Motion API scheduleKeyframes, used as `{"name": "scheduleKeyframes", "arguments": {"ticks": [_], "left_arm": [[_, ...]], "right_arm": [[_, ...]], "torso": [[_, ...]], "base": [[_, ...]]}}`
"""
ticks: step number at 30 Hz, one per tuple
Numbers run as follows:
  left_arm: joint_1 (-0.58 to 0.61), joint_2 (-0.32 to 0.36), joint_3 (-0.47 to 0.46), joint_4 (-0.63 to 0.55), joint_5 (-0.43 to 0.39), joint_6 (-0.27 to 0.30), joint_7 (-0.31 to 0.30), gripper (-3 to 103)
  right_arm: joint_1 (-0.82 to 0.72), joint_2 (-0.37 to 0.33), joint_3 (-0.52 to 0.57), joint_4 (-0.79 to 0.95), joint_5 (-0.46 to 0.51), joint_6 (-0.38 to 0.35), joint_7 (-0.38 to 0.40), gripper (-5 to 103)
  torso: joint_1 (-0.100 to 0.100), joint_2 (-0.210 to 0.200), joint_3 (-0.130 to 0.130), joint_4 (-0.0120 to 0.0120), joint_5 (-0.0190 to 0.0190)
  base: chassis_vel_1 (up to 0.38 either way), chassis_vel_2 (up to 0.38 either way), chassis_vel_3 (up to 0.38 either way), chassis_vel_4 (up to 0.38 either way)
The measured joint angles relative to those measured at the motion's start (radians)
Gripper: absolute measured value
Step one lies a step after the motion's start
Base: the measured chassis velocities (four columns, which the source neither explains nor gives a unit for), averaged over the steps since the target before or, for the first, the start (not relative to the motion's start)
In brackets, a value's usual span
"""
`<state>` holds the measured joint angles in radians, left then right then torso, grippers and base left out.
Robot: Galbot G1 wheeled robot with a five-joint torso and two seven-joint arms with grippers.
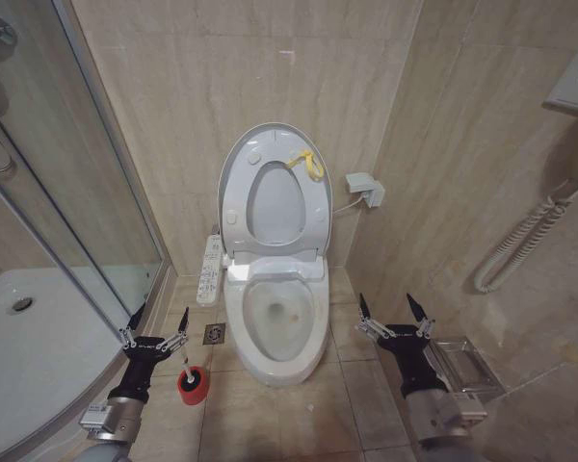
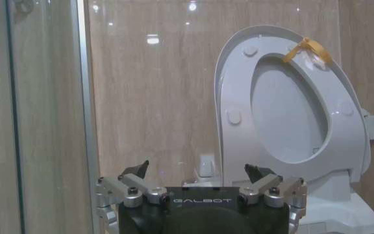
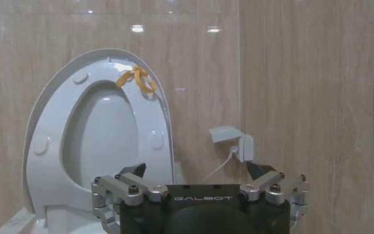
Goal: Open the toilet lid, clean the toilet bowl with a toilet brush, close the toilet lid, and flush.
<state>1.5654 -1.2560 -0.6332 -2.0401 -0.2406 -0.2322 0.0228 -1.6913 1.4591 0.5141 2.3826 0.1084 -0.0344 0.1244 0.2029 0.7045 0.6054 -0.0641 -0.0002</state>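
The toilet lid [image 1: 239, 173] stands raised against the back wall with the seat ring up against it; a yellow loop tag [image 1: 309, 163] hangs at its top edge. Below lies the white toilet bowl [image 1: 273, 351], exposed, with a yellowish stain inside. The toilet brush [image 1: 186, 372] sits upright in its red cup holder [image 1: 193, 385] on the floor left of the bowl. My left gripper [image 1: 157, 319] hovers open just above and left of the brush. My right gripper [image 1: 396, 307] stands open to the right of the bowl, empty. The wrist views show the raised lid [image 2: 235, 97] [image 3: 47, 146].
A glass shower enclosure [image 1: 67, 192] with a white tray [image 1: 29, 375] stands on the left. A white control strip [image 1: 210, 269] hangs beside the toilet, with a floor drain [image 1: 215, 334] nearby. A wall box [image 1: 364, 188], a coiled hose [image 1: 520, 241] and a clear tray [image 1: 462, 366] are on the right.
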Motion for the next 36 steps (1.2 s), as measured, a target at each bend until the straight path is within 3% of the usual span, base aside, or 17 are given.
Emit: {"name": "scheduleKeyframes", "arguments": {"ticks": [36], "left_arm": [[0.0,0.0,0.0,0.0,0.0,0.0,0.0,100]], "right_arm": [[-0.017,0.004,-0.01,0.033,-0.003,-0.006,0.007,100]], "torso": [[0.0,0.0,0.0,0.0,0.0002]], "base": [[0.0,0.0,0.0,0.0]]}}
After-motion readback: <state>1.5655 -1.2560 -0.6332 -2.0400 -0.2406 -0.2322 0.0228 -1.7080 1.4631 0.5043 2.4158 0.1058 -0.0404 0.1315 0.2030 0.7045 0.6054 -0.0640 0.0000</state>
